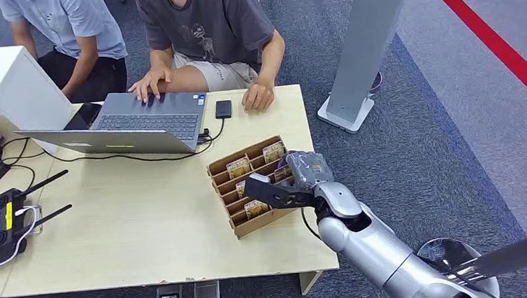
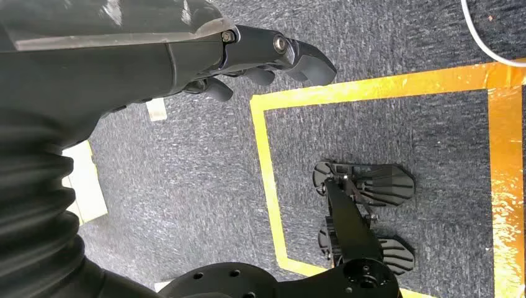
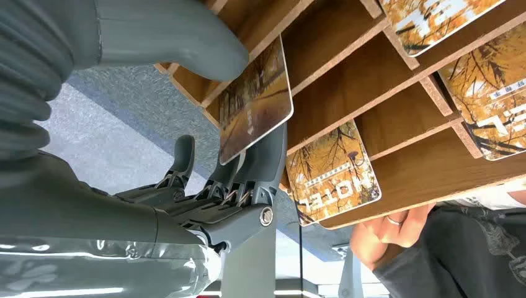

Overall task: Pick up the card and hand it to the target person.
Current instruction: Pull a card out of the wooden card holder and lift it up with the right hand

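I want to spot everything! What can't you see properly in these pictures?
- Card in the right robot hand: head view, the hand hides it.
- Card rack: head view, the hand covers some slots.
- Card print: head view, too small to read.
- People's heads: head view, cut off by the top edge.

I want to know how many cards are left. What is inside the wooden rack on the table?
The wooden rack holds several autumn-print cards in its slots. The right hand pinches one card and covers some slots, so a full count is impossible.
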Action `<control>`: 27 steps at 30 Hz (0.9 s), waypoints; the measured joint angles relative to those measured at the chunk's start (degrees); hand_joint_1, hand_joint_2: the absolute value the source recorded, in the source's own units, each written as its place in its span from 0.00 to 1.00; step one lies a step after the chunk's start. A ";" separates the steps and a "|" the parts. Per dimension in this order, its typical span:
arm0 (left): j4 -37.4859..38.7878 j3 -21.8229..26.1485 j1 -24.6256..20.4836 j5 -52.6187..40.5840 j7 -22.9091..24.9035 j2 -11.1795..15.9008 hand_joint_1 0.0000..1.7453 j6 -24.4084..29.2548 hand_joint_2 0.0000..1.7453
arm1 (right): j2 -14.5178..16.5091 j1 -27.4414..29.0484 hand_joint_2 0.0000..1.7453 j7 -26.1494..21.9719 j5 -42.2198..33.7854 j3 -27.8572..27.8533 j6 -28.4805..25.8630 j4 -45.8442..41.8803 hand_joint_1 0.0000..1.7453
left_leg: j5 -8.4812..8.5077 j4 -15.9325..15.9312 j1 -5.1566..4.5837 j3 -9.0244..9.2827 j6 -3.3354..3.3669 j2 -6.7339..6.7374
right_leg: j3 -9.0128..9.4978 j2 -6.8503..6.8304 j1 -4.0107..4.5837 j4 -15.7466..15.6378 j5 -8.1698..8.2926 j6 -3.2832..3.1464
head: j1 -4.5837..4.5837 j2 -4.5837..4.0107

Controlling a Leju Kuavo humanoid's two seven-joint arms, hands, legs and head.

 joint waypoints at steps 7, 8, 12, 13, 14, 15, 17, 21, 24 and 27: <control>0.00 -0.03 0.00 -0.07 0.69 0.01 0.00 -0.05 1.00 | 0.00 0.17 1.00 -0.10 -0.21 0.00 -0.02 -0.02 0.81 | 0.00 0.00 0.00 0.00 0.00 0.00 | 0.00 0.00 0.00 0.00 0.00 0.00 | 0.02 0.00; 0.00 -0.03 0.00 -0.08 0.82 0.01 0.00 -0.07 1.00 | 0.00 0.20 1.00 -0.12 -0.25 0.00 -0.02 -0.02 0.82 | 0.00 0.00 0.00 0.01 0.00 0.00 | 0.00 0.00 0.00 0.00 0.00 0.00 | 0.02 0.00; 0.00 -0.09 0.00 -0.08 0.88 0.01 0.00 -0.08 1.00 | 0.03 0.34 1.00 -0.51 -0.26 0.01 -0.29 -0.02 0.80 | 0.00 0.00 0.00 0.02 0.00 0.00 | 0.02 0.00 0.00 0.00 0.00 0.00 | 0.02 0.00; 0.00 -0.18 0.00 -0.10 0.80 0.02 0.00 -0.08 1.00 | 0.04 0.40 1.00 -0.70 -0.27 0.02 -0.43 -0.01 0.80 | 0.00 0.00 0.00 0.02 0.00 0.00 | 0.03 0.00 0.00 0.00 0.00 0.00 | 0.01 0.00; 0.00 -0.28 0.00 -0.19 0.67 0.02 0.00 -0.08 1.00 | 0.05 0.46 1.00 -0.87 -0.27 0.02 -0.57 -0.01 0.81 | 0.00 0.00 0.00 0.03 0.00 0.00 | 0.04 0.00 0.00 0.00 0.00 0.00 | 0.01 0.00; 0.00 -0.38 0.00 -0.31 0.44 0.03 0.00 -0.05 1.00 | 0.05 0.46 1.00 -0.87 -0.27 0.02 -0.58 0.00 0.81 | 0.00 0.00 0.00 0.04 0.00 0.00 | 0.04 0.00 0.00 0.00 0.00 0.00 | 0.01 0.00; 0.00 -0.50 0.00 -0.53 0.01 0.04 0.00 0.09 1.00 | 0.05 0.46 1.00 -0.89 -0.27 0.02 -0.61 0.00 0.81 | 0.00 0.00 0.00 0.04 0.00 0.00 | 0.04 0.00 0.00 0.00 0.00 0.00 | 0.02 0.00; 0.00 -0.73 0.00 -0.46 -0.79 0.07 0.00 0.79 1.00 | 0.03 0.46 1.00 -0.95 -0.07 0.02 -0.64 -0.02 0.81 | 0.00 0.00 0.00 0.04 0.00 0.00 | 0.04 0.00 0.00 0.00 0.00 0.00 | 0.03 0.00; 0.00 -0.76 0.00 0.12 -1.01 0.13 0.00 1.02 1.00 | 0.02 0.46 1.00 -0.92 0.15 0.01 -0.89 -0.09 0.81 | 0.00 0.00 0.00 0.04 0.00 0.00 | 0.04 0.00 0.00 0.00 0.00 0.00 | 0.01 0.00; 0.00 -0.75 0.01 0.51 -1.01 0.20 0.00 0.84 1.00 | -0.02 0.47 1.00 -0.85 0.19 -0.02 -1.09 -0.43 0.81 | 0.00 0.00 0.00 0.04 0.00 0.00 | 0.04 0.00 0.00 0.00 0.00 0.00 | -0.02 0.00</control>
